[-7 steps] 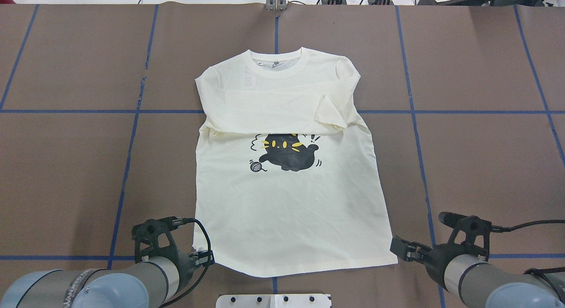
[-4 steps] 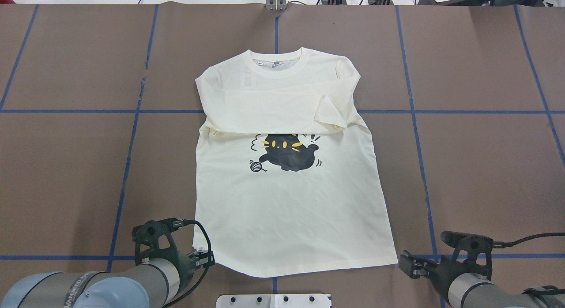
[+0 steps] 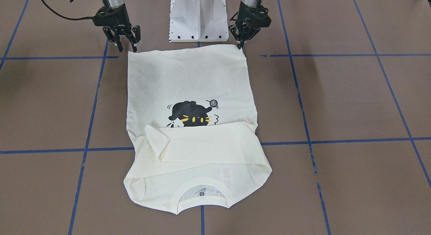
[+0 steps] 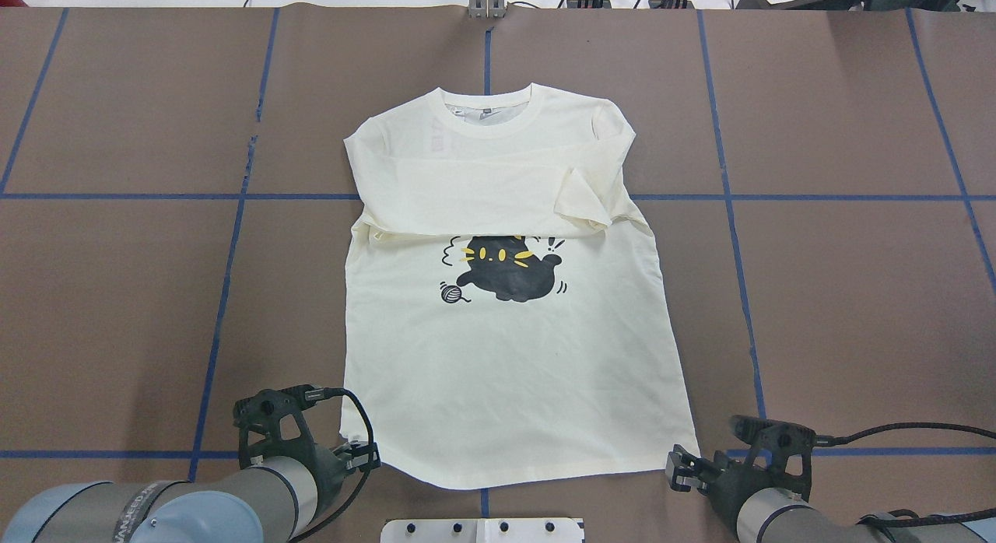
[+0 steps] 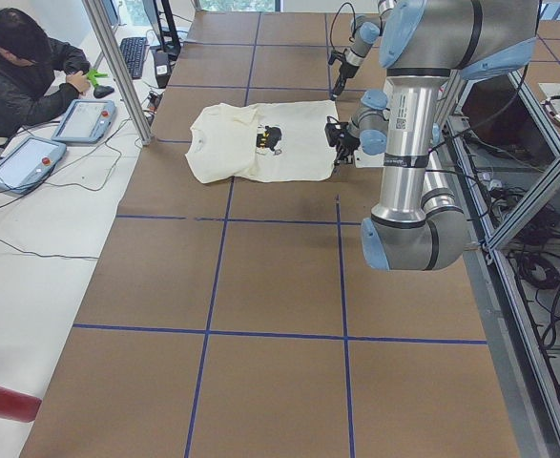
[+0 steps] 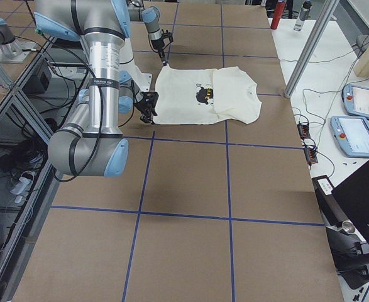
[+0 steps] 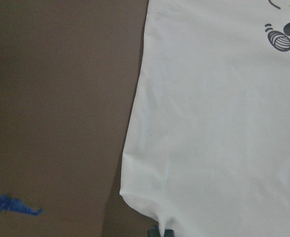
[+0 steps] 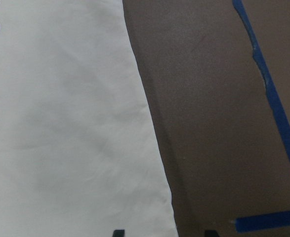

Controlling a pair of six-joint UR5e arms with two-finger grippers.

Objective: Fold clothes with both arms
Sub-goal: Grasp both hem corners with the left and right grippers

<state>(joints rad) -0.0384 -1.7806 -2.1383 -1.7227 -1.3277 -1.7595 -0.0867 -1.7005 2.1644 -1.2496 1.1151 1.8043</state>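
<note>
The cream-white shirt [image 4: 506,356] lies flat and face up on the brown table, its collar far from me and its sleeves folded across the chest above the black cat print [image 4: 506,272]. My left gripper [image 4: 362,455] is down at the hem's left corner, and its fingers meet in a point on the cloth [image 3: 240,44]. My right gripper [image 4: 675,471] stands open at the hem's right corner. In the right wrist view, two fingertips [image 8: 117,232] straddle the shirt's edge [image 8: 149,148].
The white pedestal base [image 3: 198,23] stands between the two arms, just behind the hem. Blue tape lines [image 4: 233,239] grid the table. A person [image 5: 22,67] sits at a side desk with tablets beyond the collar end.
My right gripper has drawn back toward the robot's base and then shifted left to the hem's right corner. The left gripper and the shirt have stayed put.
</note>
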